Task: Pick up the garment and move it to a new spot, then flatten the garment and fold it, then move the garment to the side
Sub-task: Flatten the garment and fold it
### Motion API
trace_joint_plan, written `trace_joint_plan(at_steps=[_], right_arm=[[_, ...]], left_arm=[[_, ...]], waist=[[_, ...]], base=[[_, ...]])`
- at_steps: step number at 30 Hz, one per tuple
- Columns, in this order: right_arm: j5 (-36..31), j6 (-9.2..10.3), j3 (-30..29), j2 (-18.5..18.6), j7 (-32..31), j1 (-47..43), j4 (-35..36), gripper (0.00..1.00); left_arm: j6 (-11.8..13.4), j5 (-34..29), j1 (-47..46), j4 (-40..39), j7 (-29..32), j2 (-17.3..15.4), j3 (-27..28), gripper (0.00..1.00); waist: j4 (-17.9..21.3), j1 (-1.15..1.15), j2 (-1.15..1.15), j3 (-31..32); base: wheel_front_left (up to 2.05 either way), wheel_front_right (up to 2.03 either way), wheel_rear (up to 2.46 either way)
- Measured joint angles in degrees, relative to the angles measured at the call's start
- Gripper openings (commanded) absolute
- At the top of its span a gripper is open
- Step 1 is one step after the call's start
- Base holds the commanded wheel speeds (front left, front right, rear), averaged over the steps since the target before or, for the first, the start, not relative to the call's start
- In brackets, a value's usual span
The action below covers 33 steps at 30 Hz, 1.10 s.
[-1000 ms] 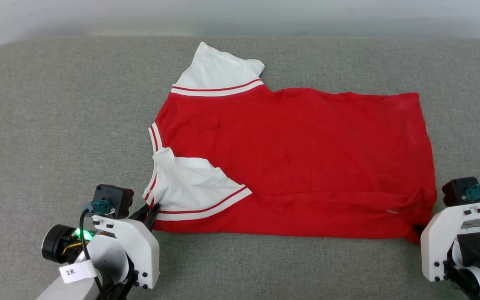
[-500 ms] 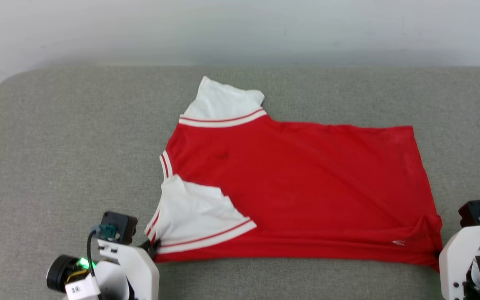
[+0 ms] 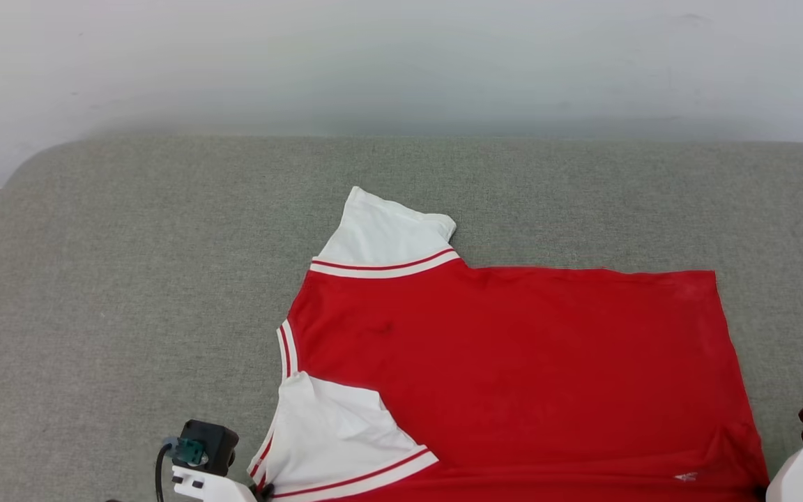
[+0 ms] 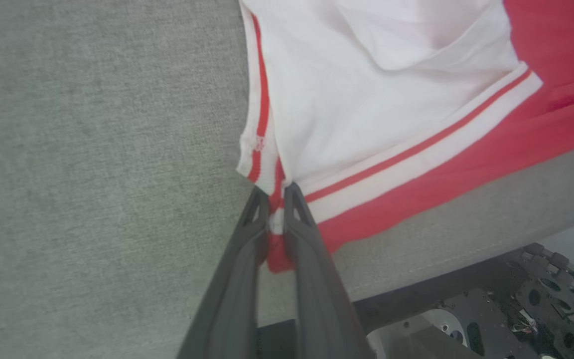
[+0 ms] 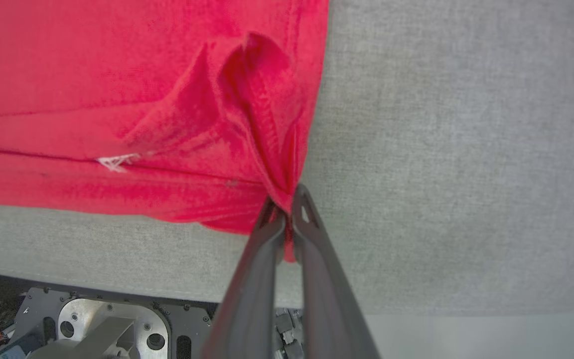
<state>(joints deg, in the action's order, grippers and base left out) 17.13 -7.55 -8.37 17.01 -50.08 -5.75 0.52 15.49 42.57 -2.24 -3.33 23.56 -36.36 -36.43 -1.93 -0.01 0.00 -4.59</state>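
Observation:
The garment (image 3: 513,362) lies spread on the grey surface with its plain red side up, collar to the left and hem to the right. One white sleeve points to the far side and the other is folded onto the body near me. My left gripper (image 4: 277,197) is shut on the garment (image 4: 376,99) at its near corner, by the striped trim, and appears at the head view's bottom edge (image 3: 263,491). My right gripper (image 5: 287,199) is shut on the bunched near hem corner of the garment (image 5: 117,75), low in the head view (image 3: 760,492).
The grey padded table (image 3: 129,279) stretches far to the left and behind the garment, up to a white wall (image 3: 373,70). Its near edge runs just below both grippers, with the robot's base (image 5: 92,319) underneath.
The head camera has tilted up, so the whole picture has shifted down. The garment has slid toward me, away from the table's far edge, with both grippers at its near corners.

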Motion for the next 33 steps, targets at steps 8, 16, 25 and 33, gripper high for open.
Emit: trace_joint_plan(at_steps=[8, 16, 25, 33], right_arm=[[-0.9, 0.0, -0.4, -0.9, 1.4, -1.1, -1.0, 0.0], [-1.5, 0.01, 0.5, -1.1, 3.7, 0.3, -4.5, 0.0], [-2.2, 0.05, 1.0, -1.0, 6.6, 1.4, -6.7, 1.0], [-1.6, 0.04, 1.8, 0.2, 7.2, 1.6, 0.5, 1.0]], left_arm=[[0.0, 0.6, 0.2, 1.1, 1.1, 0.5, -0.9, 0.0], [-1.6, 0.8, -0.6, 5.2, 0.5, 2.0, -1.8, 0.0], [-2.4, 0.1, -1.8, 7.7, -1.4, 2.9, -2.2, 1.0], [-1.0, -1.3, -2.3, 3.4, -1.9, -0.5, -0.6, 1.0]], waist=[[0.1, 0.0, 0.0, -1.5], [-0.1, 0.0, 0.0, -3.1], [-0.5, 0.0, 0.0, -2.3], [0.4, 0.01, 0.0, -0.7]], base=[[0.0, 0.0, 0.0], [0.0, 0.0, 0.0], [0.0, 0.0, 0.0], [0.0, 0.0, 0.0]])
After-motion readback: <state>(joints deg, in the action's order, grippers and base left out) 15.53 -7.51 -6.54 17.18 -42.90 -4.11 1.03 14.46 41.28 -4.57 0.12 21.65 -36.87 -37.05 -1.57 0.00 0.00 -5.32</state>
